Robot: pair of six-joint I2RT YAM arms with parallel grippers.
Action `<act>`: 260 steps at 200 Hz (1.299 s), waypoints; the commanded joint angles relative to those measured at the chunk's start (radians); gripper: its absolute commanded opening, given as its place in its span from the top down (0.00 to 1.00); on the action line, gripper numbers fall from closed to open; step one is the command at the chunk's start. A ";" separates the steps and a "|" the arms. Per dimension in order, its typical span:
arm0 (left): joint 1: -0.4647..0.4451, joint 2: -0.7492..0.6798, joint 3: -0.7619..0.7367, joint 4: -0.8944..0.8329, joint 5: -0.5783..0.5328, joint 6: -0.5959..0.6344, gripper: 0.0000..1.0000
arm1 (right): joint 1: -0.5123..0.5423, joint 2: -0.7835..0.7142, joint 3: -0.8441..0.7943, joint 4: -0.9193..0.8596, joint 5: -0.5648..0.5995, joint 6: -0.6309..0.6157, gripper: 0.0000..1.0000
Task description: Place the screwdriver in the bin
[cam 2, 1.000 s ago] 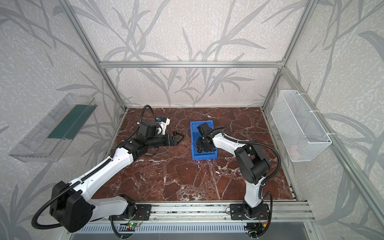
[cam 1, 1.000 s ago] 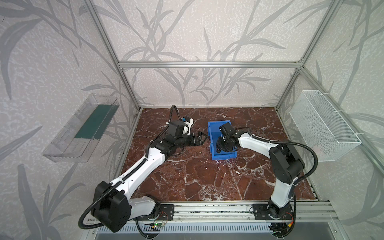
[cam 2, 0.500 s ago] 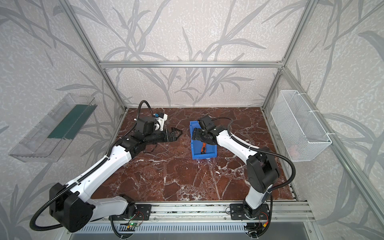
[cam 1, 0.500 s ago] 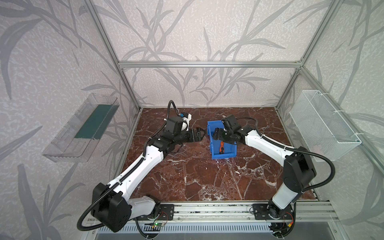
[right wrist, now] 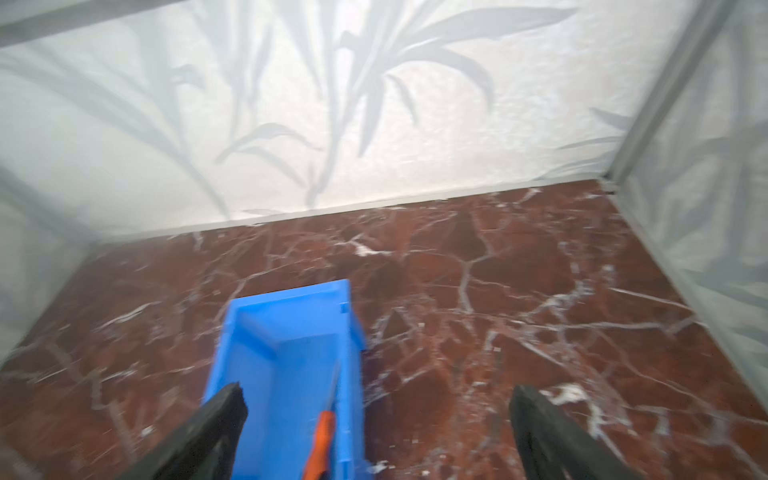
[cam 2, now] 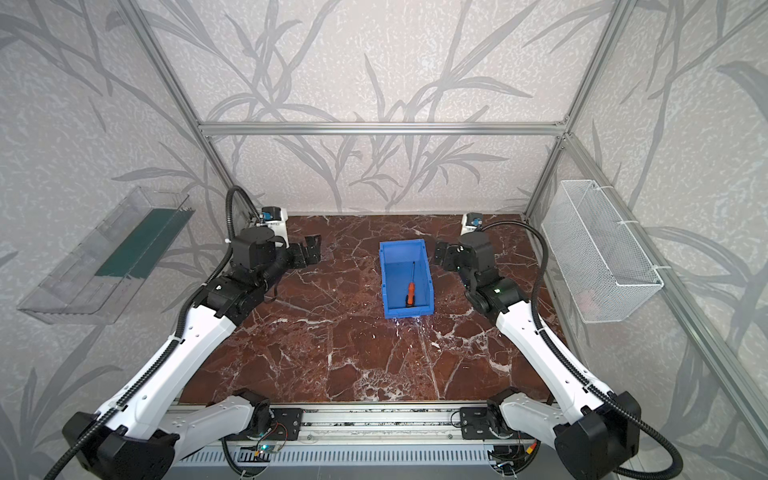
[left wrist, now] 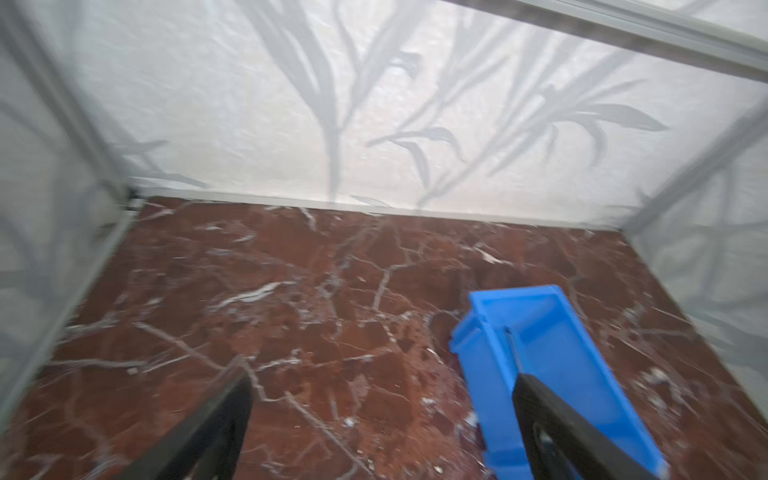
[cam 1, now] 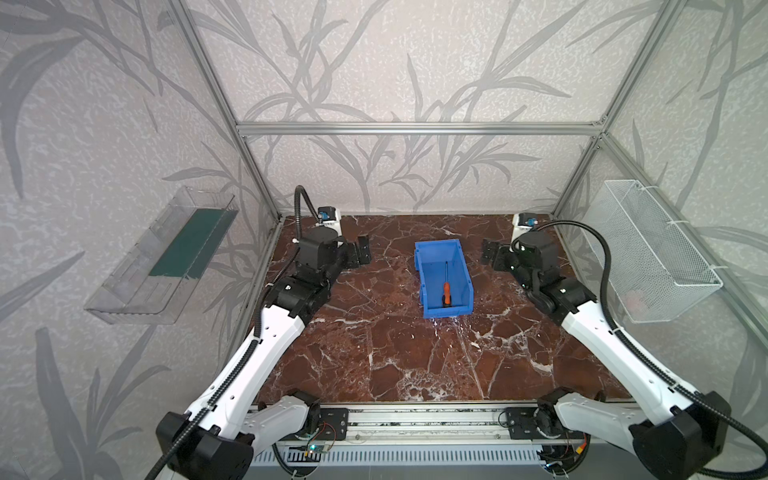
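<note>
bin (left wrist: 573, 365): one end runs off the left wrist frame, all smeared
screwdriver (right wrist: 322, 440): handle cut off in the right wrist view
basket (cam 1: 648, 249): pale blob inside, we can't tell what

Blue bin (cam 1: 424, 266); orange-handled screwdriver (cam 1: 446, 291); red-brown marbled table (cam 1: 374, 357).

The screwdriver (cam 1: 445, 286) now loose in the bin (cam 1: 437, 244) — right gripper (cam 1: 493, 255) agape, clear of it; left gripper (cam 1: 360, 253) farther off
</note>
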 commanded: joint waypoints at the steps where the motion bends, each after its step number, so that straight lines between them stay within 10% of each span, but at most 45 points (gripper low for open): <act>1: 0.015 -0.029 -0.174 0.167 -0.439 0.054 0.01 | -0.080 -0.021 -0.121 0.080 0.104 -0.037 0.01; 67: 0.143 0.003 -0.525 0.566 -0.663 0.116 0.01 | -0.095 -0.010 -0.457 0.349 0.308 -0.051 0.01; 121: 0.199 0.191 -0.448 0.392 -0.767 -0.037 0.01 | -0.095 0.048 -0.511 0.428 0.355 -0.066 0.01; 204: 0.261 0.530 -0.323 0.517 -0.779 -0.073 0.01 | -0.093 0.119 -0.499 0.406 0.405 -0.039 0.01; 260: 0.290 0.530 -0.377 0.674 -0.530 0.060 0.01 | -0.093 0.107 -0.518 0.443 0.390 -0.050 0.01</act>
